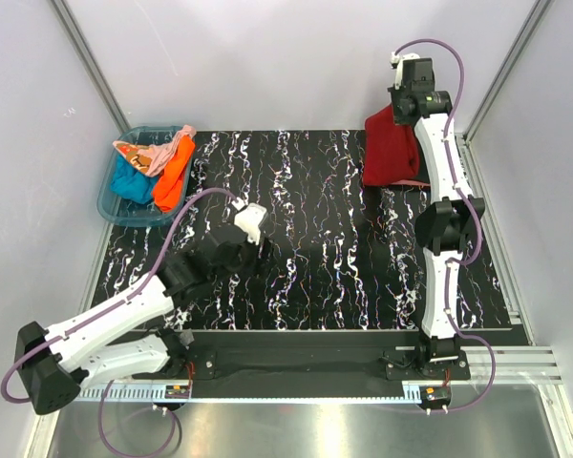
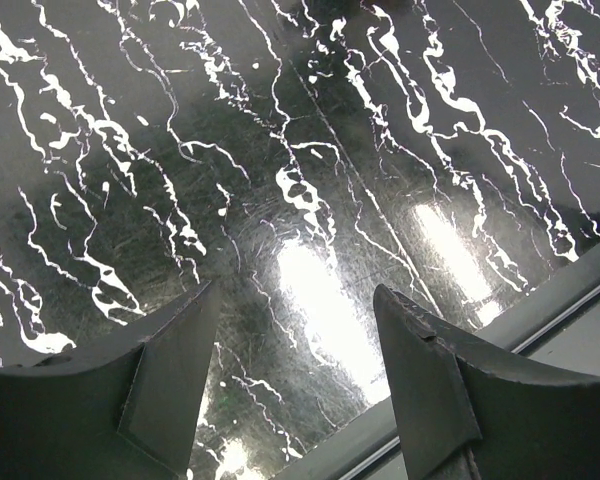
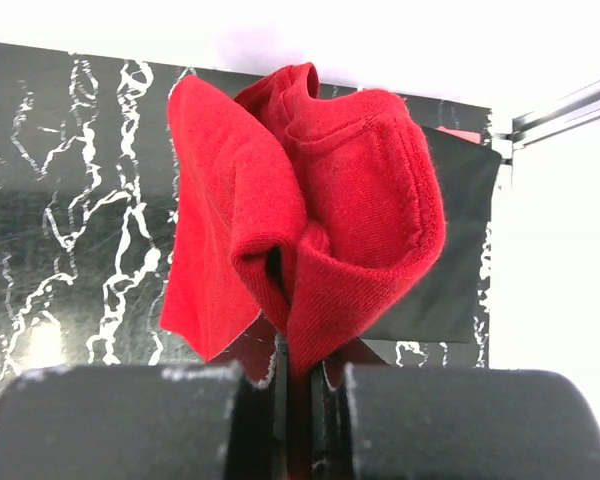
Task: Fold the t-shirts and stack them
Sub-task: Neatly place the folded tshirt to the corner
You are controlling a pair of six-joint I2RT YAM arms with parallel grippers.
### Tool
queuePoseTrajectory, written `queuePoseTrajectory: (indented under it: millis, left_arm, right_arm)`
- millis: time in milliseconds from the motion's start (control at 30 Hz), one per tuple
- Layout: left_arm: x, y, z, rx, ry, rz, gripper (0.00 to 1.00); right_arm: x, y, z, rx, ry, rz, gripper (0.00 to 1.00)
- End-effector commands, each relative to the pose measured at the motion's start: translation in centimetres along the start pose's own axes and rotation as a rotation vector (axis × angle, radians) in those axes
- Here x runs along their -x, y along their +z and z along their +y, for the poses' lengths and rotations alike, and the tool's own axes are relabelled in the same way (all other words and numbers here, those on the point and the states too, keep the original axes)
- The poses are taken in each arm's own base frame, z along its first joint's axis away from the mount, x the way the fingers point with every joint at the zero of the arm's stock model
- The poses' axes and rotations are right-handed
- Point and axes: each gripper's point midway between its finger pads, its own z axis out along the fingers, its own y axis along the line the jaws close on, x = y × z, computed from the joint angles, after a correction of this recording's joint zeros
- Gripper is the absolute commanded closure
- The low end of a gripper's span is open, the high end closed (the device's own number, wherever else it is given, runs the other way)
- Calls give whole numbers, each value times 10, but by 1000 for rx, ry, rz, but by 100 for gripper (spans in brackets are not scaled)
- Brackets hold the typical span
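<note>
Tabletop [image 1: 306,277]: black with white veining, seen whole from the top camera. Blue tub [image 1: 105,205] sits at 10 o'clock and holds crumpled, unfolded cloth: a teal t-shirt [image 1: 129,181], an orange t-shirt [image 1: 175,176] draped over the near rim, and a pale peach piece [image 1: 145,153] on top. Whether a further garment lies beneath them cannot be told. Dark red t-shirt [image 3: 310,200] is at 1 o'clock, bunched and lifted off the surface, hanging from the right pincer [image 3: 298,365], whose jaws are clamped tight on a fold of its hem or collar. In the right wrist view a flat black t-shirt [image 3: 450,250] lies just behind it, with a thin salmon pink edge [image 3: 462,133] showing at its far side; the top view shows a matching pink sliver [image 1: 413,183] under the red cloth. Judgement: these two look like the start of the stack, and the red one is being brought to or arranged on it, though how neatly it is folded cannot be told. Left pincer [image 2: 295,330] hovers near the middle, at about 8 o'clock, jaws spread wide with nothing between them, only bare surface below. Estimate: roughly a third to a half done; the tub's garments are yet to be folded and stacked.
</note>
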Motion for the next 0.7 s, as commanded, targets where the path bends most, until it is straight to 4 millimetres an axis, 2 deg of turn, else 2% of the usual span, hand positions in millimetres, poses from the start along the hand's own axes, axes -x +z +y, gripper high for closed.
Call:
queuePoseTrajectory:
  millis: [0,167,433,600,667]
  left_arm:
    - [29,-2,-13,-48,4,-62,32]
    - [34,1,-16,-57,18,-60,32]
    - [41,9,-17,-53,22,-61,32]
    - [42,12,-16,-47,20,-55,32]
    - [42,12,-17,-49,18,-57,32]
  right_arm:
    - [57,-44,-30,-67,16,-184,100]
    - [58,-49,-41,-79,15,-182,100]
    - [65,-59,-45,-73,21,-206,100]
    - [60,-62,-46,-69,14,-185,100]
    - [65,-73,-46,-57,30,-201,100]
